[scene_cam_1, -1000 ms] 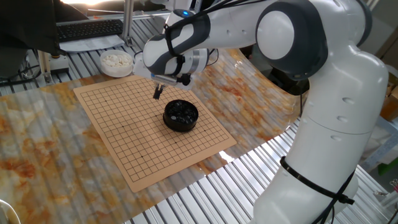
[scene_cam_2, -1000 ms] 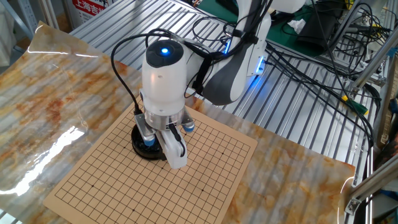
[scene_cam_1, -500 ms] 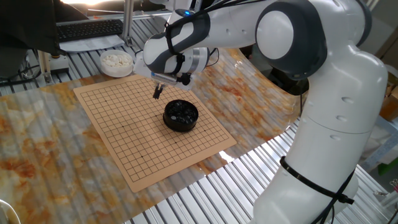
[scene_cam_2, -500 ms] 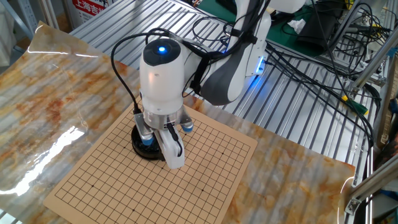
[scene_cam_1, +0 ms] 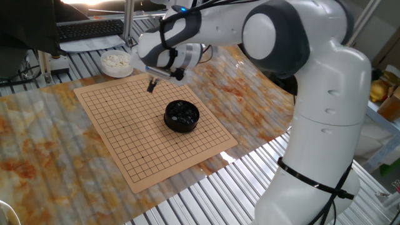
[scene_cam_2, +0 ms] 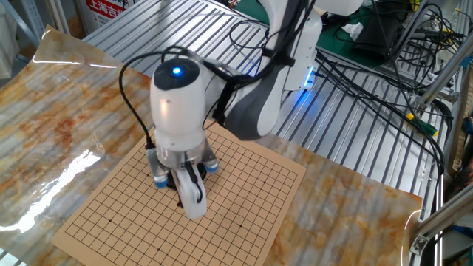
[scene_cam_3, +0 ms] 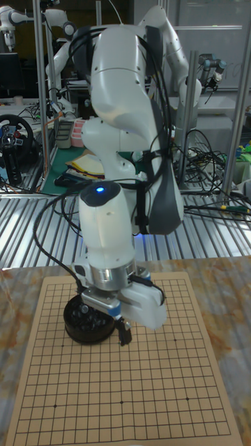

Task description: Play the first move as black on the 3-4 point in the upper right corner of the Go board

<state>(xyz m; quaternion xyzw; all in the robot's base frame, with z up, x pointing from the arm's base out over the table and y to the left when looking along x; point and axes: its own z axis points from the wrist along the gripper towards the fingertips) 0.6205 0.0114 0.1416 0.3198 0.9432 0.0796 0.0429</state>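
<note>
Moved: our hand (scene_cam_1: 150, 86) has shifted away from the bowl (scene_cam_1: 181, 116), toward the white stones (scene_cam_1: 117, 61).
Hand: fingers close together; whether a black stone sits between them we cannot tell.
Board (scene_cam_1: 125, 150): no stones on it.

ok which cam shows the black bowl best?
One fixed view: the black bowl sits fully in sight on the board, stones visible inside. In the tall fixed view the arm covers part of the bowl. In the other fixed view the arm hides most of it.
</note>
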